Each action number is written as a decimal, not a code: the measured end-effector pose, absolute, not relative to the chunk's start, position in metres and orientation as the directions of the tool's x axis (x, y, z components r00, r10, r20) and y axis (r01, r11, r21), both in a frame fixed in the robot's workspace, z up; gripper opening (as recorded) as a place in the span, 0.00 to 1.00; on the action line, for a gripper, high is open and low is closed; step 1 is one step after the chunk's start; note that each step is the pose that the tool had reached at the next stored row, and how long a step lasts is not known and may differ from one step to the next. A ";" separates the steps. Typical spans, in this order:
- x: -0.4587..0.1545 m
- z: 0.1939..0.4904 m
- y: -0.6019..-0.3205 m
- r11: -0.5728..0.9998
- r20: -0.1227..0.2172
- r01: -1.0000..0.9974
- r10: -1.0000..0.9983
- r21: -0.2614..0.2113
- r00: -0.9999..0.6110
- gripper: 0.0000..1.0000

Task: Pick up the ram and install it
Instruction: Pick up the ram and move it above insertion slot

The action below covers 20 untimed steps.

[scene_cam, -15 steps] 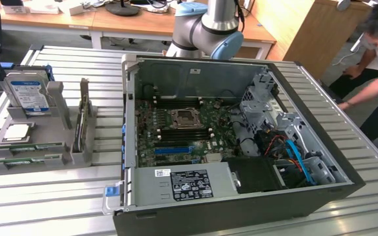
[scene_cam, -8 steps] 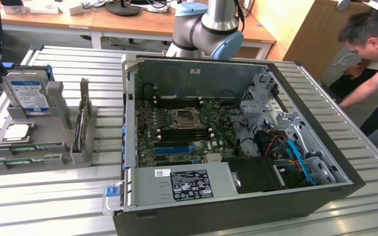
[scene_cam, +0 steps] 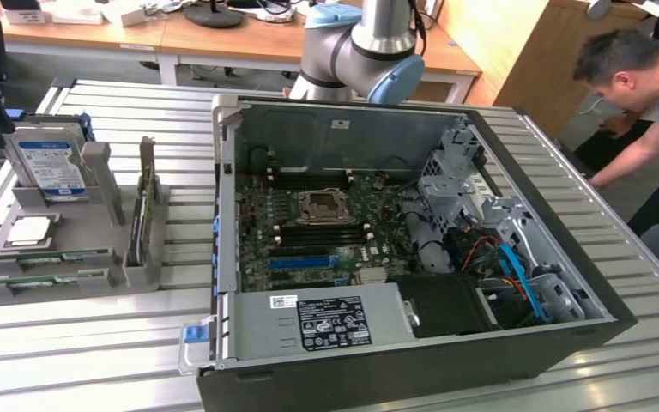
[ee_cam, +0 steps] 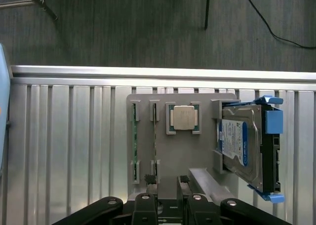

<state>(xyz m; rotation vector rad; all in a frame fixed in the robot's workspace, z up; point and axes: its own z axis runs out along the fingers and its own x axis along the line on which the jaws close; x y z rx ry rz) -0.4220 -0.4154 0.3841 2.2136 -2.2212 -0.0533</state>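
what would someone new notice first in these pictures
The open computer case sits in the middle of the exterior view, its green motherboard bared. On that view's left, a grey holder carries an upright hard drive, and a person leans in at its right.

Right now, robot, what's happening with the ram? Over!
Pincer open, empty. Long thin green ram stick and twin both slotted in grey plastic holder, not picked up. Nothing lies over them.

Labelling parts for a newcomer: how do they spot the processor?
Find the grey holder beside the open computer case. The processor lies flat on it, between the upright hard drive and two green sticks; it alone is square and silver.
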 end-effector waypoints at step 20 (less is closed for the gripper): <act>-0.422 0.355 -0.415 0.003 -0.020 -1.000 -1.000 0.027 -0.004 0.30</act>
